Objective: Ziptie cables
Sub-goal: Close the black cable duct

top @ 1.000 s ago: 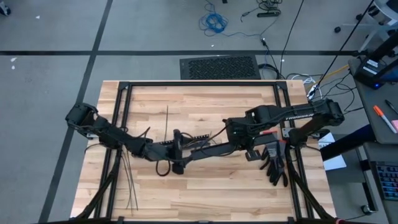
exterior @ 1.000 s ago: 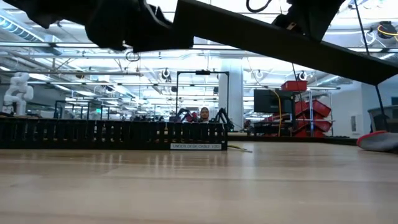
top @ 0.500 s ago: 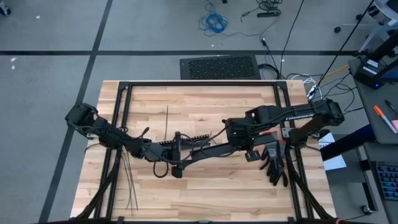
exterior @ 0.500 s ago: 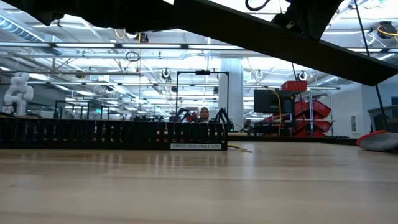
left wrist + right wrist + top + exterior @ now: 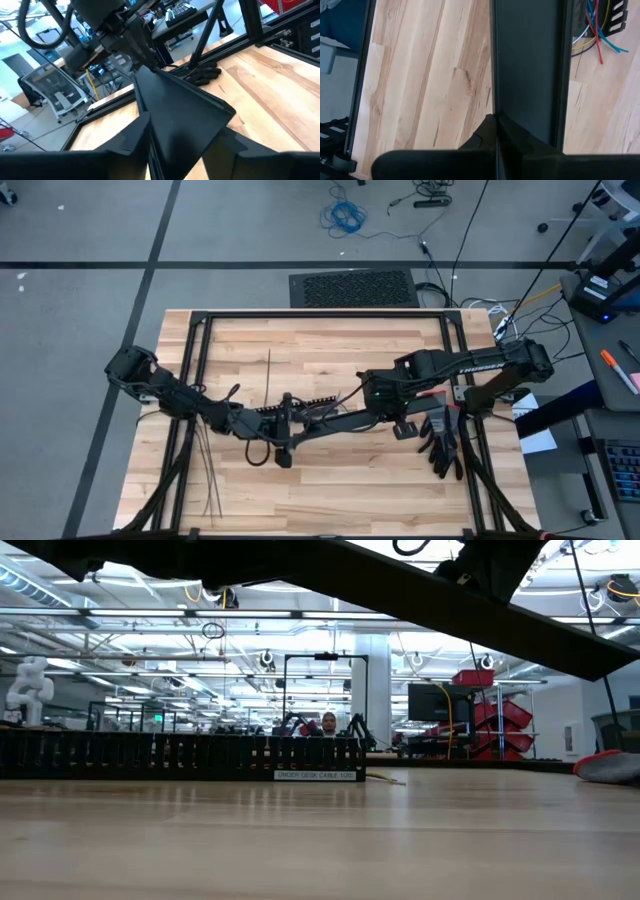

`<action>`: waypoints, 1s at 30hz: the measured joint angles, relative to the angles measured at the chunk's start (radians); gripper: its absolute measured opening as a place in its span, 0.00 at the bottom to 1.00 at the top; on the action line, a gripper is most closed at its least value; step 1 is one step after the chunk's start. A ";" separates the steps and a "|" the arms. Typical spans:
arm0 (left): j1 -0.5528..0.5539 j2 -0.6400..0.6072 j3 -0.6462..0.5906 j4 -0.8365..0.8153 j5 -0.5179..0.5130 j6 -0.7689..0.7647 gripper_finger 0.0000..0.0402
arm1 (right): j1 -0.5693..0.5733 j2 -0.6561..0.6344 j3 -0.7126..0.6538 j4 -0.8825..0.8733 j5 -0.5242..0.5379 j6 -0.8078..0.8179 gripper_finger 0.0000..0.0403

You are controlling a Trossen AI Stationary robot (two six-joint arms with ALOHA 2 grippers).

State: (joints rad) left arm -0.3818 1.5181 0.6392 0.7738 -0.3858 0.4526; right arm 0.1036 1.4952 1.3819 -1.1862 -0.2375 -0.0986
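Note:
A long black duct cover (image 5: 335, 423) hangs above the table between my two grippers. It crosses the top of the low view (image 5: 450, 610). My left gripper (image 5: 283, 430) is closing around its left end, and my right gripper (image 5: 400, 418) is shut on its right end. The cables (image 5: 595, 30), red, blue, yellow and white wires, lie in the black slotted duct (image 5: 300, 404), which rests on the table (image 5: 180, 755). Thin dark zipties lie flat on the wood at mid table (image 5: 268, 375) and by the left frame (image 5: 205, 470). My left gripper takes the cover's end (image 5: 180, 115) between its two fingers (image 5: 125, 142), one on each side. The fingers come nearly level from the table's left and lie along the cover. The cover is clear of the table. My right gripper pinches one long edge of the cover (image 5: 494, 112) between its shut fingers. It slants steeply down from above. The cover runs on from the fingers, flat side up, above the wood.
A black glove (image 5: 440, 442) lies by the right frame rail, also seen in the left wrist view (image 5: 200, 75). A black metal frame (image 5: 320, 315) borders the wooden table. Bare wood lies toward the near edge (image 5: 340, 490).
My left gripper has tipped upward, so its underside shows higher in the low view. Its fingers have drawn in around the cover's left end. The cover and my right gripper have kept still.

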 joint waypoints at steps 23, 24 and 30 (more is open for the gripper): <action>0.081 0.000 0.000 0.006 -0.095 -0.272 0.01 | 0.014 -0.002 -0.002 0.076 0.561 0.078 0.00; 0.098 0.003 0.000 -0.003 -0.100 -0.306 0.01 | 0.022 -0.002 -0.002 0.070 0.679 0.089 0.01; 0.199 0.107 -0.008 0.049 -0.097 -0.512 0.01 | 0.107 -0.002 -0.002 0.046 1.146 0.094 0.05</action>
State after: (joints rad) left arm -0.1833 1.6253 0.6315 0.8231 -0.4827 -0.0596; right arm 0.2105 1.4937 1.3804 -1.1398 0.9086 -0.0049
